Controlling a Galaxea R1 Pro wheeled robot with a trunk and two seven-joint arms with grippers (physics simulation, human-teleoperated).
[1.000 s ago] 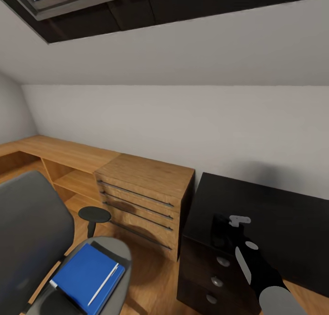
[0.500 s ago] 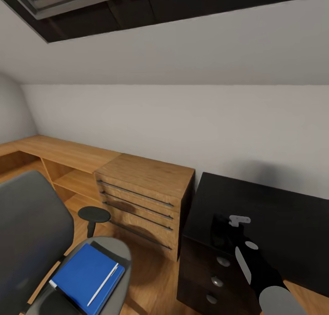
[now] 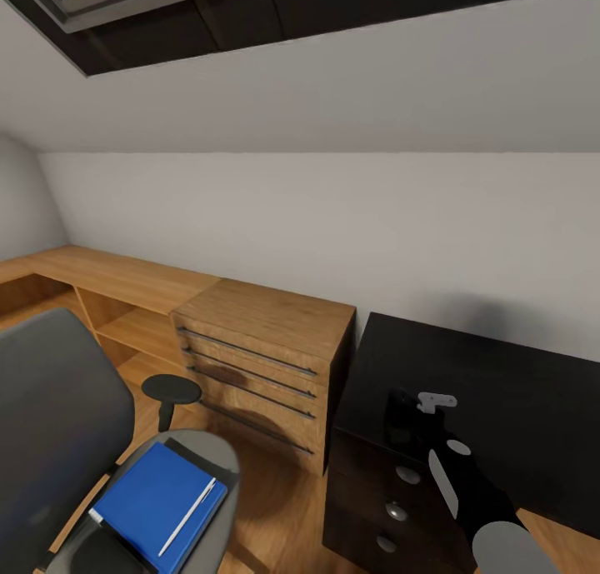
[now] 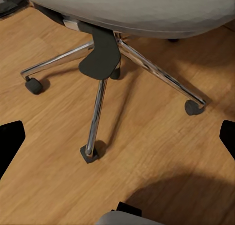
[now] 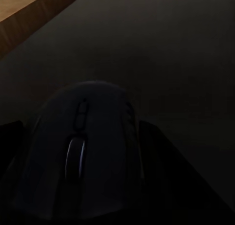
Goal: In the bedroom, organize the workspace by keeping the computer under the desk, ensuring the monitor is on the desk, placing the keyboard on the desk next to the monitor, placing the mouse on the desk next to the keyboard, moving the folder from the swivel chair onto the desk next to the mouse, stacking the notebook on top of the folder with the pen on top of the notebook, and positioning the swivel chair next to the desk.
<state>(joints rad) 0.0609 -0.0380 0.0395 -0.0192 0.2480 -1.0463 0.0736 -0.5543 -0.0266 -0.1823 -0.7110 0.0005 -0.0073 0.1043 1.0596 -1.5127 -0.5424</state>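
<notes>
- The long table [image 3: 500, 382] with the shiny black top stands at my right, against the white wall. Its black drawer unit [image 3: 392, 507] with round silver knobs is under the near corner.
- The light wooden chest of drawers [image 3: 267, 357] stands just beside the table, on its left. A low wooden shelf [image 3: 100, 282] runs on from it along the wall.
- The swivel chair [image 3: 58, 424] with the grey seat and tall grey back is at my left, apart from the table, with bare wooden floor [image 3: 275, 507] between them. My left wrist camera looks down at its shiny metal star base [image 4: 98, 88] and small black wheels on the floor.
- The flat bright blue folder [image 3: 154, 495] lies on the chair seat.
- A small dark grey notebook [image 3: 193, 457] lies under the folder, and I can see only its far corner and edge.
- The thin whitish pen [image 3: 187, 516] lies on top of the folder, near its right edge.
- My right end effector [image 3: 408, 420] is over the near left corner of the table top. Its fingers are pinching the small black rounded mouse [image 5: 83, 151]. In my right wrist camera the mouse sits between the dark fingers, low above the black top. I cannot tell if it touches the top.
- My left end effector [image 4: 117, 137] points down at the floor beside the chair base. Its two black fingertips [image 4: 10, 142] are spread wide apart and hold nothing.
</notes>
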